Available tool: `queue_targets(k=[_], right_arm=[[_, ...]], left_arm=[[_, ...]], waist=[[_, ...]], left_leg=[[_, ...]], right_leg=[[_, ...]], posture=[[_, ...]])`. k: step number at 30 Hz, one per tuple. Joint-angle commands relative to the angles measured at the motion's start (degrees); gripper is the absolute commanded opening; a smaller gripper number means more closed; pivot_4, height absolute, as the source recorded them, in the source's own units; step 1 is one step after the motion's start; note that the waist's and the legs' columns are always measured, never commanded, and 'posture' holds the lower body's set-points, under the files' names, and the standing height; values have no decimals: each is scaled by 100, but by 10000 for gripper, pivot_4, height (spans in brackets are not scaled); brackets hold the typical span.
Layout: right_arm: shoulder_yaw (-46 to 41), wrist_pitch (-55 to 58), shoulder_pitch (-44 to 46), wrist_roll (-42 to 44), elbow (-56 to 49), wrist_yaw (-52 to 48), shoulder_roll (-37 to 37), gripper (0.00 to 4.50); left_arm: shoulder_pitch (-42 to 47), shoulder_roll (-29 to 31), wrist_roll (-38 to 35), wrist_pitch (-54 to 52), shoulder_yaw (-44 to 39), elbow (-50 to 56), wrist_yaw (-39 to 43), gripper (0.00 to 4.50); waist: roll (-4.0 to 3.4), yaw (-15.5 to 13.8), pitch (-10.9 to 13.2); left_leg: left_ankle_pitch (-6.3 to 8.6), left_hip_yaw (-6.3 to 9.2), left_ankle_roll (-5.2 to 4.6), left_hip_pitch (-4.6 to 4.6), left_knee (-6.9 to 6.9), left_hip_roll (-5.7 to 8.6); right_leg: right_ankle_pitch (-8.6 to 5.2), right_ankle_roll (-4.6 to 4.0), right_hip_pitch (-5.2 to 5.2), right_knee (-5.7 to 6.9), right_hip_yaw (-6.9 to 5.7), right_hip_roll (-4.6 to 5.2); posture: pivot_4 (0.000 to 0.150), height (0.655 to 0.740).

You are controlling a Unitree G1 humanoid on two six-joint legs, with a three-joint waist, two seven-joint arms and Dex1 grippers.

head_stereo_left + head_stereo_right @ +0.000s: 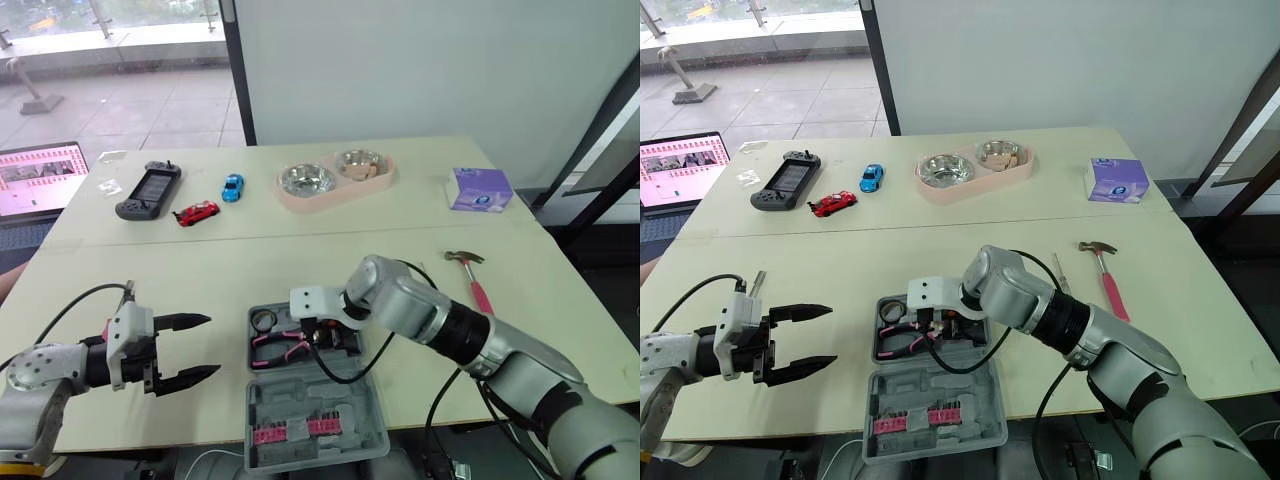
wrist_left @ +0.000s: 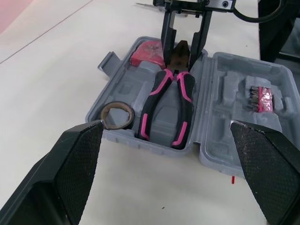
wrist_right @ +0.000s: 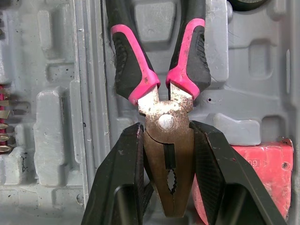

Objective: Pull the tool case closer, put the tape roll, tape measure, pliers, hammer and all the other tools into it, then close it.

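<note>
The grey tool case (image 1: 350, 445) lies open near the table's front edge, lid toward me, pink bits (image 1: 290, 430) clipped in the lid. Inside the tray lie the pink-and-black pliers (image 1: 280, 348), a tape roll (image 1: 264, 320) and the red tape measure (image 2: 147, 51). My right gripper (image 3: 166, 127) reaches down into the tray, partly open around the pliers' metal head. To the left of the case my left gripper (image 1: 210, 346) hovers open, holding nothing. The pink-handled hammer (image 1: 470, 275) rests on the table to the right.
A thin metal tool (image 1: 1060, 272) lies beside the hammer. Farther back stand a pink double pet bowl (image 1: 335, 180), a purple box (image 1: 480, 188), a game controller (image 1: 148, 190), a red toy car (image 1: 196, 213) and a blue one (image 1: 232, 187). A laptop (image 1: 35, 180) sits far left.
</note>
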State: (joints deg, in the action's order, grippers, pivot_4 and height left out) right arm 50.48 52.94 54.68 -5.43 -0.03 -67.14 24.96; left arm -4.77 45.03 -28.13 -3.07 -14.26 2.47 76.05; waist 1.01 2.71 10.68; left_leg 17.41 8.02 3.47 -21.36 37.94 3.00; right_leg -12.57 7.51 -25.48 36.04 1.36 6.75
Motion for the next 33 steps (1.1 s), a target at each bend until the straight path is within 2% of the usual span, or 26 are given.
queue_targets(k=[1, 3, 6, 14, 16, 18, 20, 22, 24, 33], right_arm=[[-199, -79, -13, 53, -256, 51, -64, 20003], [-347, 8, -35, 142, -295, 103, -116, 28502], [-573, 140, -51, 282, -362, 167, -194, 43550], [-1343, -205, -389, 612, -771, 675, -364, 44411], [-1523, -513, -709, 566, -758, 1019, -449, 39357], [-1631, -1086, -1088, 585, -825, 1136, -429, 32006], [-1742, -1842, -1513, 588, -797, 1269, -389, 21736], [-1923, -2305, -1900, 632, -715, 1483, -459, 12664], [-2034, -2577, -2212, 629, -612, 1665, -510, 1512], [-2189, -3380, -2845, 476, 57, 2126, -769, 546]], left_arm=[[25, 38, -92, 21, -56, 92, 16, 45000], [49, 44, -92, 21, -58, 72, 23, 45000], [78, 50, -95, 19, -69, 46, 28, 45000], [108, 65, -95, 2, -96, 35, 14, 45000], [119, 57, -99, -25, -95, 55, -16, 45000], [113, 65, -115, -43, -120, 70, -26, 45000], [102, 74, -124, -48, -151, 73, -33, 45000], [94, 81, -128, -54, -178, 68, -50, 45000], [87, 81, -137, -68, -201, 65, -75, 45000], [10, 61, -160, -78, -227, 106, -149, 45000]], waist=[[0, 1, 0], [0, -4, 0], [0, -18, 0], [0, -16, 0], [1, -19, -1], [1, -21, -1], [1, -24, -1], [1, -26, -1], [1, -20, -1], [1, -19, -1]], left_leg=[[0, 0, 0, 0, 0, 0], [0, 1, 0, 0, 0, 0], [0, 1, 0, -1, 0, 0], [0, 1, 0, -1, -1, 0], [0, 1, 0, -1, -1, 0], [0, 1, 0, -2, -1, 1], [0, 0, 0, -2, -1, 1], [0, 0, 0, -2, -1, 2], [0, 0, 0, -1, -1, 1], [0, -1, 0, 4, -1, 0]], right_leg=[[0, 0, 0, 0, 0, 0], [0, 0, 0, 0, 0, 0], [0, 0, 1, -1, 0, 1], [0, 0, 1, -2, 0, 0], [0, 0, 1, -2, 0, 0], [0, 0, 1, -3, 0, 1], [0, 0, 2, -3, 1, 1], [0, 0, 3, -4, 0, 1], [0, 0, 4, -3, 0, 1], [0, 0, 7, -2, 2, -1]], posture=[[1500, 7360], [1500, 7360], [1500, 7360], [1500, 7360], [1500, 7360], [1500, 7360], [1500, 7360], [1500, 7360], [1500, 7360], [1500, 7360]])
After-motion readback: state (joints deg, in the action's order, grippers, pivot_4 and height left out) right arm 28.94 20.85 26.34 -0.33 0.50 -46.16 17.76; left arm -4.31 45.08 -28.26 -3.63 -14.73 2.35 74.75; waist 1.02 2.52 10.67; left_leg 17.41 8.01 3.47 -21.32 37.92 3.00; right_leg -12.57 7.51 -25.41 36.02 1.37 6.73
